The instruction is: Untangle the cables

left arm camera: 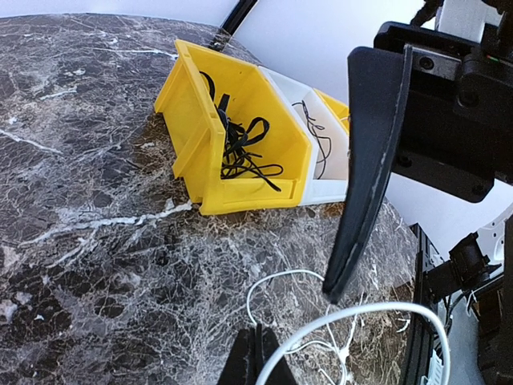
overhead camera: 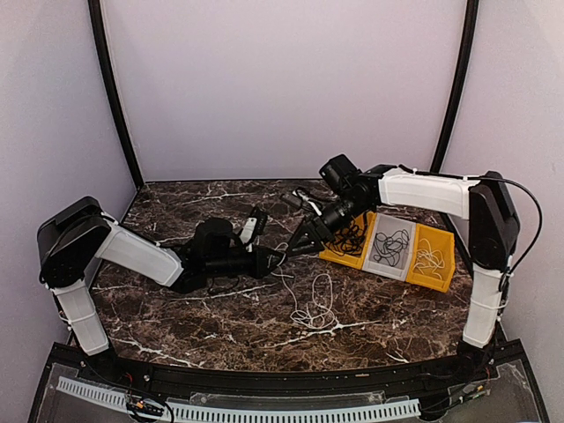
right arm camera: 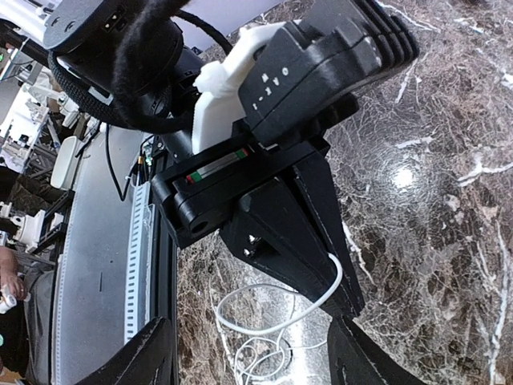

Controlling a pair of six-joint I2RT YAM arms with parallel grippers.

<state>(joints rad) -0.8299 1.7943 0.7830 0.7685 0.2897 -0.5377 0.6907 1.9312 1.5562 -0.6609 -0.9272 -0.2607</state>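
A white cable (overhead camera: 315, 308) lies in loose loops on the marble table (overhead camera: 194, 317), running up to my left gripper (overhead camera: 275, 258). In the left wrist view the left gripper (left arm camera: 258, 353) is shut on this white cable (left arm camera: 284, 273). My right gripper (overhead camera: 300, 240) hangs just beyond it, jaws wide open and holding nothing. In the right wrist view its fingers (right arm camera: 144, 357) straddle the left gripper (right arm camera: 345, 301), which pinches the white cable (right arm camera: 265, 330). One right finger (left arm camera: 365, 176) stands over the loop. A black cable (left arm camera: 240, 156) lies in a yellow bin (left arm camera: 188, 104).
Three bins stand in a row at the right: the yellow bin (overhead camera: 335, 256), a white bin (overhead camera: 381, 264) holding a black cable (overhead camera: 392, 247), and another yellow bin (overhead camera: 441, 278) holding a white cable (overhead camera: 429, 258). The table's front rail (overhead camera: 264, 410) is near.
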